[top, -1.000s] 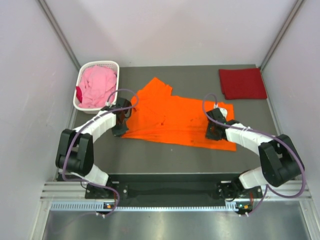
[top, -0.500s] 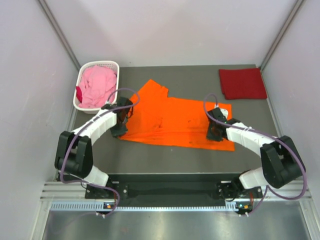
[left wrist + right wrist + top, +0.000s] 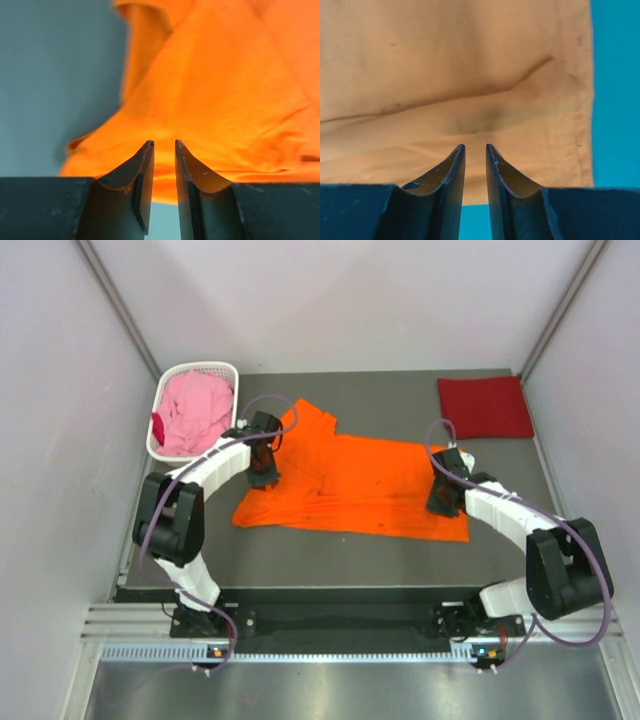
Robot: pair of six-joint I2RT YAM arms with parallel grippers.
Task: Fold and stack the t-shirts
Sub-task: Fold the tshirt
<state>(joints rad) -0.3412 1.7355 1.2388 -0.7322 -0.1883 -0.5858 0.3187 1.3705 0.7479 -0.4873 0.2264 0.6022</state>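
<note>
T-shirts: 3, all plain soft cloth.
(1) bright orange t-shirt (image 3: 350, 485): spread on the dark grey desk (image 3: 400, 400), centre. Mostly flat w/ shallow creases; far-left part bunched into a fold.
(2) dark red t-shirt (image 3: 486, 407): folded to a neat rectangle at far-right corner of desk, a small gap from the orange one.
(3) pink t-shirt (image 3: 195, 410): crumpled heap inside the white plastic lattice basket (image 3: 205, 367), far-left corner.

Baskets: 1, rounded corners, openwork walls.

Hands: 2.
We see the left hand (image 3: 164, 150) over the orange shirt's left part. Fingers stand at a narrow gap, nothing betw. them, cloth below.
Right hand (image 3: 475, 150) is over the shirt's right end, by a straight stitched hem. Narrow gap too, and we see no cloth pinched.
</note>
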